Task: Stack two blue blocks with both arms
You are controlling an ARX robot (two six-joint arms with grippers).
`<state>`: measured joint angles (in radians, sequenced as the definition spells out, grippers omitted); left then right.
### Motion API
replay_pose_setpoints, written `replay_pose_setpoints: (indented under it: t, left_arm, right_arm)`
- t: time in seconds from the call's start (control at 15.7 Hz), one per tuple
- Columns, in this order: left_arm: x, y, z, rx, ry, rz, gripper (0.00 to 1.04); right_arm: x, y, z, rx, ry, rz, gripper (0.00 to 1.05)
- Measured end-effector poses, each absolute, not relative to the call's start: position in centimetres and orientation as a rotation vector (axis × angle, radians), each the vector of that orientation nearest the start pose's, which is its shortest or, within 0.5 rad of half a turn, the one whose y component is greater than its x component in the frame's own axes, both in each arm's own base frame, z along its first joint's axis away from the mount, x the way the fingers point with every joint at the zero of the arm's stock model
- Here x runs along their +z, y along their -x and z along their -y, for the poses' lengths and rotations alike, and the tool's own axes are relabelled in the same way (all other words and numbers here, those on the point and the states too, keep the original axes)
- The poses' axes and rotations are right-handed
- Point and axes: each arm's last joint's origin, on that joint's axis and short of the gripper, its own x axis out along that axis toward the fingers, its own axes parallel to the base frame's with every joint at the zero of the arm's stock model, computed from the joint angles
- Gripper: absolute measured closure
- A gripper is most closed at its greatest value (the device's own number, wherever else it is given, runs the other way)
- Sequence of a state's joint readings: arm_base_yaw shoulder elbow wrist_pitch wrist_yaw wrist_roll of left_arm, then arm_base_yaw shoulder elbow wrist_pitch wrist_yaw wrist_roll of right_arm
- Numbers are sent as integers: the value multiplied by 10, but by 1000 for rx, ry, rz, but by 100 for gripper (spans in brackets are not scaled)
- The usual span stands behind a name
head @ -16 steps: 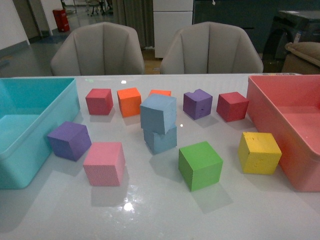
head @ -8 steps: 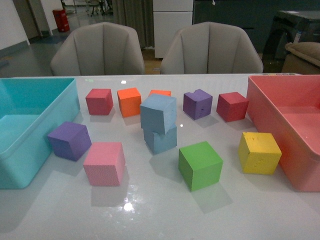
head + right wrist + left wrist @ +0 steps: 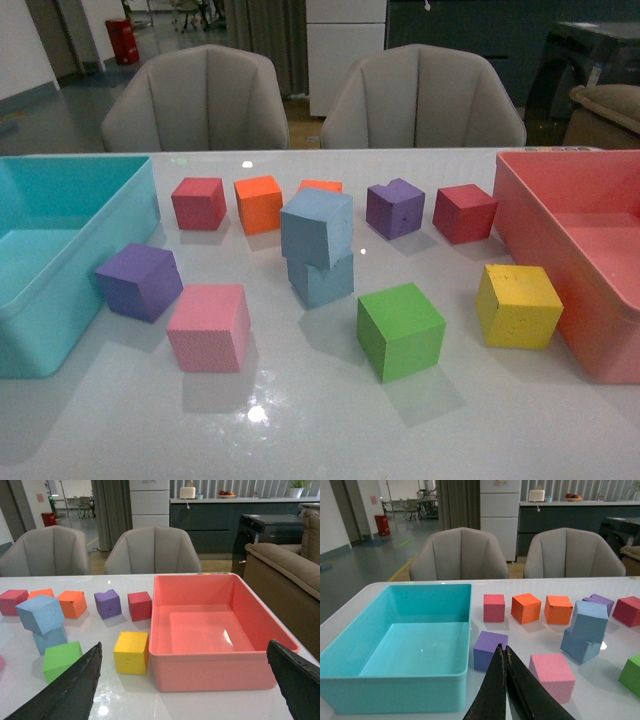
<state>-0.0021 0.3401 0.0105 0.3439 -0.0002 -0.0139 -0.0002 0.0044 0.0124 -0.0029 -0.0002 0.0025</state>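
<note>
On the white table [image 3: 320, 430], along its left edge, sits the teal bin [image 3: 60, 260]; the pink bin [image 3: 575, 250] sits along the right edge. Both appear empty.

Near the table's centre, the upper blue block [image 3: 317, 226] rests on the lower blue block [image 3: 321, 278], twisted and tilted relative to it, overhanging toward the left. Stack stands free of both arms.

Toward the near edge: green cube [image 3: 400, 330], yellow cube [image 3: 518, 305] just beside the pink bin, pink cube [image 3: 208, 326], and a purple cube [image 3: 139, 281] close to the teal bin. Toward the far edge, a row: red cube [image 3: 198, 203], two orange cubes [image 3: 259, 203], second purple cube [image 3: 394, 208], second red cube [image 3: 464, 212].

Left gripper [image 3: 505, 652]: fingers pressed together, nothing between them, above the near-left part of the table. Right gripper [image 3: 185, 680]: fingers spread wide, empty, in front of the pink bin.
</note>
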Motion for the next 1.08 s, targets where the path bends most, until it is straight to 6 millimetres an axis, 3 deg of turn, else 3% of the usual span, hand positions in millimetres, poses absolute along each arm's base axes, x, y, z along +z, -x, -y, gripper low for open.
replay_pose_setpoints:
  t: [0.89, 0.96, 1.08]
  left_arm:
    - [166, -98, 0, -1, 14, -2, 103]
    - [166, -98, 0, -1, 14, -2, 97]
    - [166, -98, 0, -1, 14, -2, 72]
  right_arm:
    - [167, -97, 0, 0, -2, 5, 6]
    - [167, -97, 0, 0, -2, 5, 6]
    - [167, -97, 0, 0, -2, 5, 6]
